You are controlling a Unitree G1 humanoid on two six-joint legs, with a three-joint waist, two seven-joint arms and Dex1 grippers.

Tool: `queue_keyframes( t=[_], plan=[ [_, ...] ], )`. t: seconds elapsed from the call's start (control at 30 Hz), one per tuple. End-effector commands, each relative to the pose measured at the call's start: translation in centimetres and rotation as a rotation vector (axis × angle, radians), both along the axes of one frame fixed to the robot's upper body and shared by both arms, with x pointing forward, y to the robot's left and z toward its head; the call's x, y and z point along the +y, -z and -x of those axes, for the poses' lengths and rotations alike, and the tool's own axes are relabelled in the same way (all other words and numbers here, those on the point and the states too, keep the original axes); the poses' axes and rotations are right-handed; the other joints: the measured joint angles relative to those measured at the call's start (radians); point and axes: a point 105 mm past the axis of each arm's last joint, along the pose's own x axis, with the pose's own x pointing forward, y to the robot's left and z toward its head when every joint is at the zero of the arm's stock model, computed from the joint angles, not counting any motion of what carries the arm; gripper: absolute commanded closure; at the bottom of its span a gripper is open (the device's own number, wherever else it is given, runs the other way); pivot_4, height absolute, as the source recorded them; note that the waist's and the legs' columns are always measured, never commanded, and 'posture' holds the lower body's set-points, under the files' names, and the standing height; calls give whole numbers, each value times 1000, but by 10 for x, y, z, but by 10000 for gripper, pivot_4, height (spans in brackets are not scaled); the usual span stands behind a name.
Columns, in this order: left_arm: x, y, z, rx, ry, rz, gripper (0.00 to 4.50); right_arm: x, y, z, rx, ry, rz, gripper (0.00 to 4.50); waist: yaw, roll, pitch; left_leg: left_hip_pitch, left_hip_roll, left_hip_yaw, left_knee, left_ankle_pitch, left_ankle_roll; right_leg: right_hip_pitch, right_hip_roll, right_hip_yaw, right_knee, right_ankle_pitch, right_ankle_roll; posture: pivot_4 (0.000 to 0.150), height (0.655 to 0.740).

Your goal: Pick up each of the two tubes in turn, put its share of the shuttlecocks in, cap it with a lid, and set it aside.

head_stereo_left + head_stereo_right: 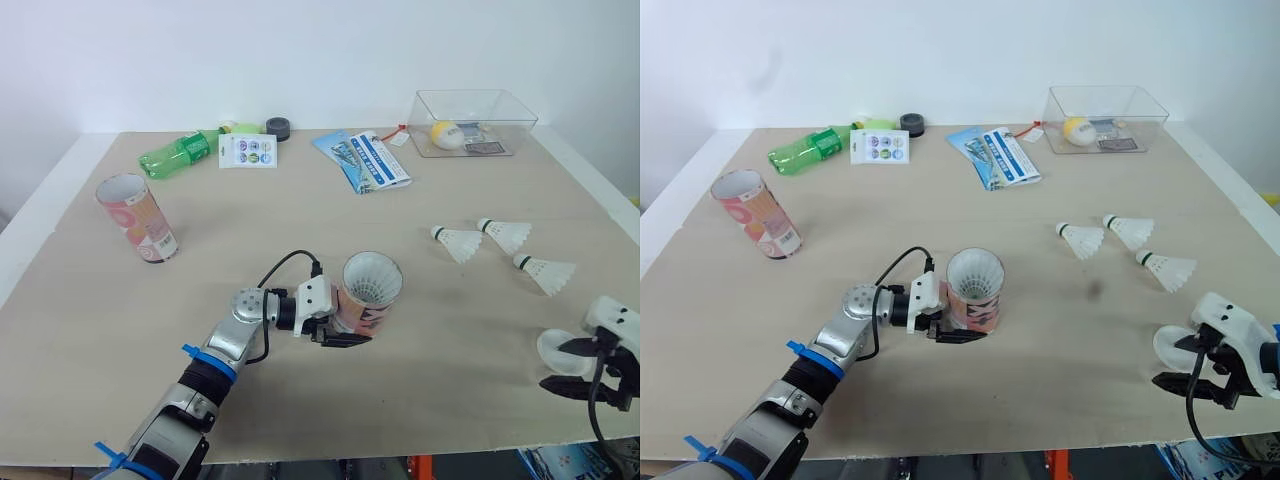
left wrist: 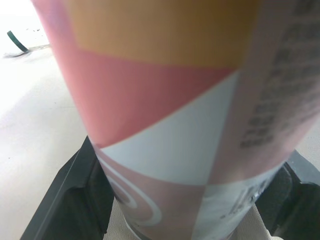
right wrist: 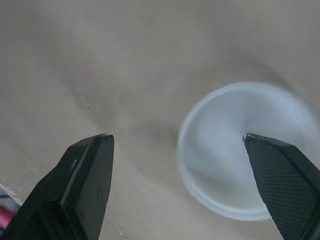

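A pink and orange tube (image 1: 366,298) stands at the table's middle with white shuttlecock feathers (image 1: 372,280) showing in its mouth. My left gripper (image 1: 350,320) is shut on the tube (image 2: 175,100) low down, one black finger (image 2: 75,200) on each side. A second, empty tube (image 1: 138,218) stands upright at the far left. Three loose shuttlecocks (image 1: 458,242) (image 1: 505,233) (image 1: 545,271) lie on the right. My right gripper (image 1: 557,365) hangs open near the front right edge over a white lid (image 3: 240,170), one fingertip (image 3: 280,165) above it.
Along the back lie a green bottle (image 1: 178,155), a sticker card (image 1: 248,151), a black tape roll (image 1: 278,126), a blue booklet (image 1: 365,160) and a clear box (image 1: 475,105) holding a yellow ball. The table's front edge (image 1: 400,452) runs close to my right gripper.
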Motion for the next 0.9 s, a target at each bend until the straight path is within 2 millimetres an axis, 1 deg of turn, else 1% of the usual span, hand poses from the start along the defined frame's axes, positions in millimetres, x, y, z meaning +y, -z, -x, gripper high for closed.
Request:
queue_keyframes(
  t=[0.03,0.13,0.2,0.27,0.3,0.47,0.5,0.57,0.77,0.87,0.9],
  plan=[
    [-6,4,7,10,28,-14,12135,-5,-2,-2,6,-24,59,9088,0,0,0,0,0,0,0,0,0,0,0,0,0,0,0,1500,7400],
    [-6,5,6,9,29,-17,12135,-7,0,-2,12,-47,86,23992,0,0,0,0,0,-1,0,0,0,0,0,0,-1,0,0,1500,7400],
    [-6,5,6,10,27,-19,12135,-9,1,-3,19,-68,122,33086,0,0,0,0,0,-1,0,0,0,0,0,0,-1,0,0,1500,7400],
    [-5,6,5,13,24,-21,12135,-10,2,-4,23,-76,134,43996,0,-2,0,0,0,-1,0,0,0,1,0,0,-1,0,0,1500,7400],
    [-5,6,5,15,24,-21,12135,-10,2,-4,19,-82,134,44827,0,-3,0,0,0,-1,0,0,0,1,0,0,-1,0,0,1500,7400],
    [-5,7,5,17,22,-22,12135,-6,1,-10,-8,-130,143,44827,0,-5,0,5,0,0,1,0,0,5,-1,0,-3,1,1,1500,7400],
    [-5,7,5,17,21,-23,12135,-3,-1,-12,-26,-150,138,44827,0,-5,0,5,0,0,1,0,0,7,-1,0,-3,1,1,1500,7400],
    [-4,8,3,16,12,-24,12135,5,-10,-20,-78,-198,136,44827,-2,-5,0,7,0,1,0,0,0,8,-1,0,-4,1,1,1500,7400],
    [-1,5,-19,-1,-80,-10,12135,47,-79,-46,-257,-441,199,44827,-1,0,1,11,0,2,0,0,-1,11,-2,0,-5,2,2,1500,7400],
    [-1,4,-26,3,-96,-7,12135,68,-111,-57,-358,-555,258,44827,-1,2,-1,11,2,0,-1,0,-1,11,0,-2,-6,2,1,1500,7400],
    [-2,3,-27,2,-94,-9,12135,82,-124,-62,-412,-641,284,44827,-3,3,-1,11,2,1,-1,0,-1,11,0,-2,-6,2,1,1500,7400]
  ],
)
